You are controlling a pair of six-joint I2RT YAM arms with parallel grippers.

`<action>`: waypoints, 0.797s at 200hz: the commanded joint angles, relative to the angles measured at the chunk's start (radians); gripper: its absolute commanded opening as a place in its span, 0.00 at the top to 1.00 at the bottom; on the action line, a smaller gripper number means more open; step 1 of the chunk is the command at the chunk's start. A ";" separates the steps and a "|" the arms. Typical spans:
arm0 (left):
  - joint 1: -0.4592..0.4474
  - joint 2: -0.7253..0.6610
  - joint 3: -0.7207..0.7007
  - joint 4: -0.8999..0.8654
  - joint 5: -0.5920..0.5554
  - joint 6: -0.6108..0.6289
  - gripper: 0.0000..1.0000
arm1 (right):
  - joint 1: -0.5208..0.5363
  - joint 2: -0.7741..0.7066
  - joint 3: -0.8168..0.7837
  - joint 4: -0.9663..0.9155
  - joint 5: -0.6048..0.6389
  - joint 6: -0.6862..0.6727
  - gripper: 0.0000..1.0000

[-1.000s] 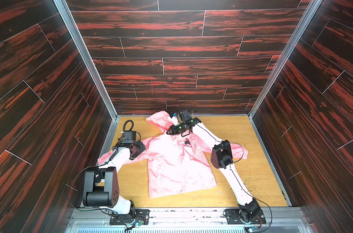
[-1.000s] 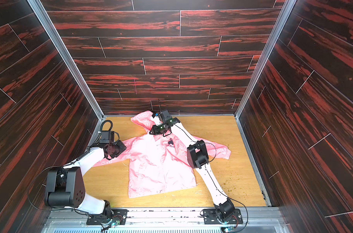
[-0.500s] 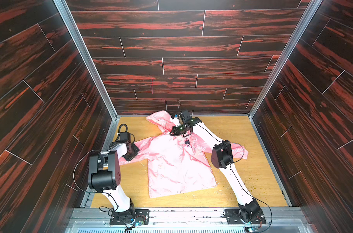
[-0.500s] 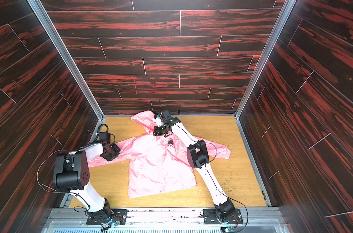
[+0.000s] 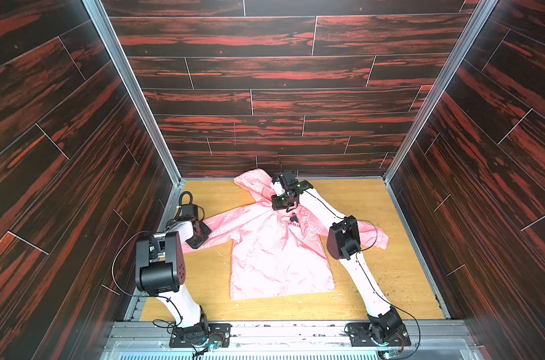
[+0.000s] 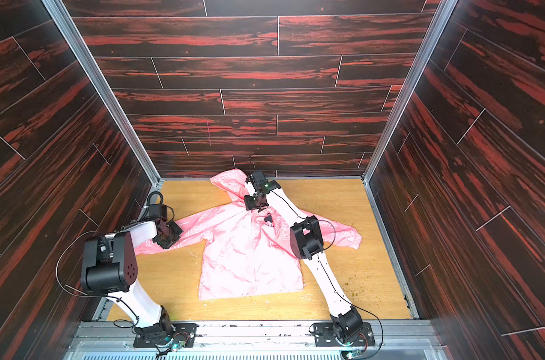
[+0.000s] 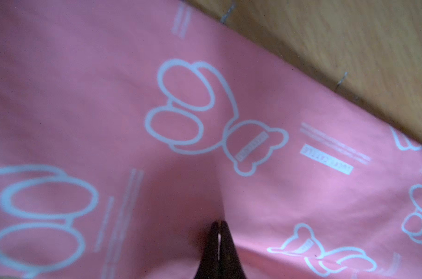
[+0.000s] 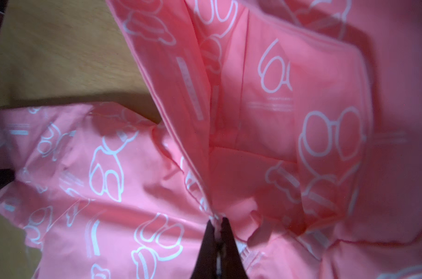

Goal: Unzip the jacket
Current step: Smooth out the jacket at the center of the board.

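Note:
The light-pink jacket (image 5: 274, 249) (image 6: 246, 252) lies flat and face up on the wooden table, hood (image 5: 254, 184) toward the back wall and the dark bear logo (image 5: 294, 219) on its chest. My left gripper (image 5: 199, 240) (image 6: 168, 241) is down on the left sleeve. In the left wrist view it (image 7: 219, 225) is shut, with a ridge of sleeve fabric running up from its tips. My right gripper (image 5: 289, 207) (image 6: 258, 208) is at the collar. In the right wrist view it (image 8: 219, 221) is shut on a pale pink bit at the top of the zipper (image 8: 247, 256).
Dark wood-grain walls close in the table (image 5: 374, 212) on three sides, and a metal rail (image 5: 280, 330) runs along the front. My right arm's elbow (image 5: 342, 238) hangs over the right sleeve. Small crumbs (image 5: 386, 290) lie at the front right.
Both grippers have closed, the left on the sleeve and the right at the collar. The left arm has come down and its gripper has slid a little outward along the sleeve.

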 commanded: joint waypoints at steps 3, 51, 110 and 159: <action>0.012 -0.027 -0.002 0.010 -0.044 -0.018 0.94 | -0.020 0.088 -0.020 0.017 0.164 0.026 1.00; 0.003 -0.227 -0.040 0.123 -0.058 0.008 0.85 | -0.019 0.058 -0.083 0.004 0.304 0.023 0.98; -0.136 -0.278 0.074 0.074 -0.122 0.168 0.58 | -0.028 -0.134 -0.163 -0.036 0.227 -0.025 0.48; -0.188 -0.222 0.107 0.122 -0.092 0.152 0.53 | -0.118 -0.371 -0.354 0.114 0.021 0.041 0.43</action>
